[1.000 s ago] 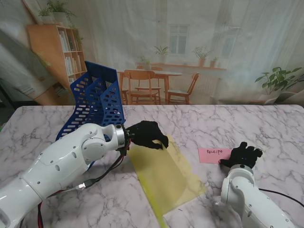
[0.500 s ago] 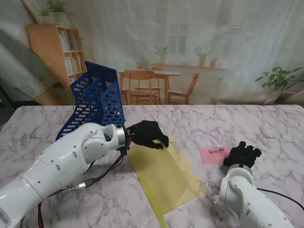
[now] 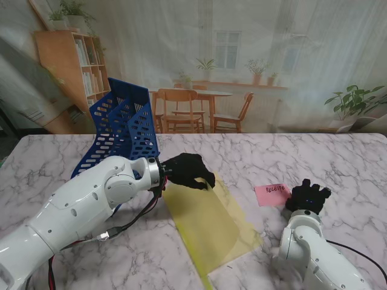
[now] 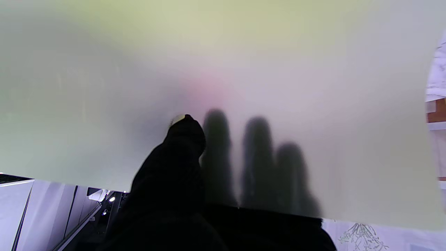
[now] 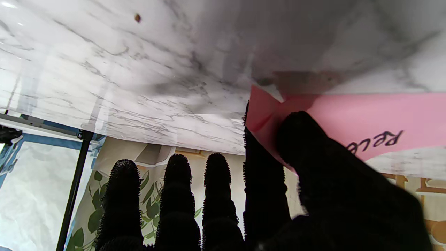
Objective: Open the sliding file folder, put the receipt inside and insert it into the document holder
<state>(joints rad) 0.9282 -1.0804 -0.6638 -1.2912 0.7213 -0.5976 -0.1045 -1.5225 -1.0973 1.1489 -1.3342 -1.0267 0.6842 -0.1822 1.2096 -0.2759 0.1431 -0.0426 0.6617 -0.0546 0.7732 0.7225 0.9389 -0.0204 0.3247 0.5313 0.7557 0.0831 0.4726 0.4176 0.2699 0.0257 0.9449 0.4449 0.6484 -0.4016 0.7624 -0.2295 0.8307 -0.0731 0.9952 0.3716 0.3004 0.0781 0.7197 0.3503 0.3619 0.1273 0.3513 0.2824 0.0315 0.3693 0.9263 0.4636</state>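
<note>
Stand view shows the left hand [image 3: 188, 171] pinching the far corner of the yellow file folder [image 3: 211, 223], whose upper sheet is lifted off the marble counter [image 3: 242, 157]. Left wrist view confirms this grasp: the thumb sits on one side of the translucent sheet and three fingers [image 4: 256, 164] show through as shadows on the other. That cover looks thin, light and floppy, so it probably needs holding near a corner, as now, to keep the mouth open.

Right wrist view shows the right hand [image 5: 278, 181] nipping one corner of the pink receipt [image 5: 366, 122] between thumb and first finger, the other fingers free. In the stand view the receipt [image 3: 272, 194] lies to the right of the folder, apart from it. Being paper, it should weigh almost nothing and bend easily; a corner pinch may let it droop and catch on the folder's edge.

Behind the left arm stands the blue document holder [image 3: 124, 130]; I see nothing in its slots.
</note>
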